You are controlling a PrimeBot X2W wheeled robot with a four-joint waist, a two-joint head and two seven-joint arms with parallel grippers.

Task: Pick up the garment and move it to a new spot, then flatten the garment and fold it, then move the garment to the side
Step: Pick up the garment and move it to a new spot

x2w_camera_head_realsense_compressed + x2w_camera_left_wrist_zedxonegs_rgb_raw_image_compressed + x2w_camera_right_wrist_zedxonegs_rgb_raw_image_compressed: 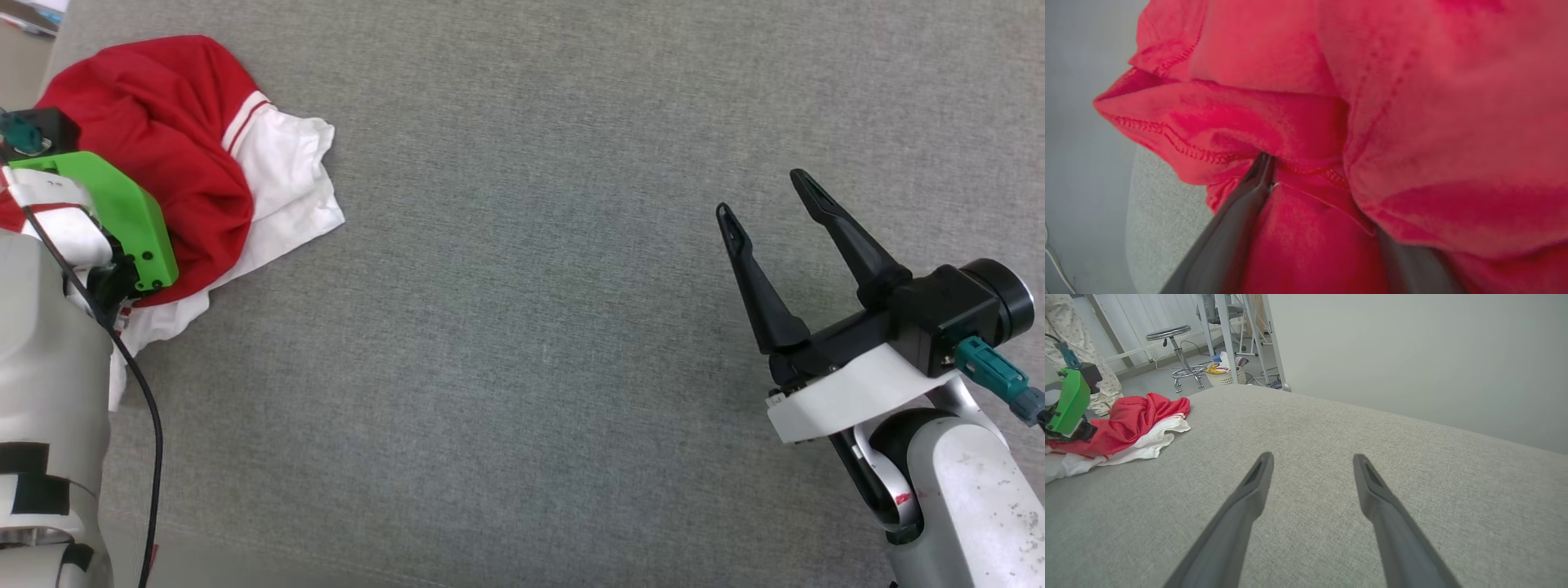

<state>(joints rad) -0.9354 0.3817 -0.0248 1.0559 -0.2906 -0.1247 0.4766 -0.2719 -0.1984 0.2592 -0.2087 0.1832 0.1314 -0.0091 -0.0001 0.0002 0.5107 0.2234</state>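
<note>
At the far left of the grey cushion (522, 327) lies the crumpled jersey (163, 122). The left gripper (1310, 183) is buried in it, grip unclear. Pickup stage: it needs a firm pinch, then a lift. The right gripper (759, 194) hovers spread, empty.

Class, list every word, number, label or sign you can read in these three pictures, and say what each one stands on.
No text here can be read.
garment: red cloth, white sleeve and striped trim; no lettering on the folds in view.
white tape on the left arm: a small dark mark, too small to read.
white band on the right arm: red print, too small to read.
</note>
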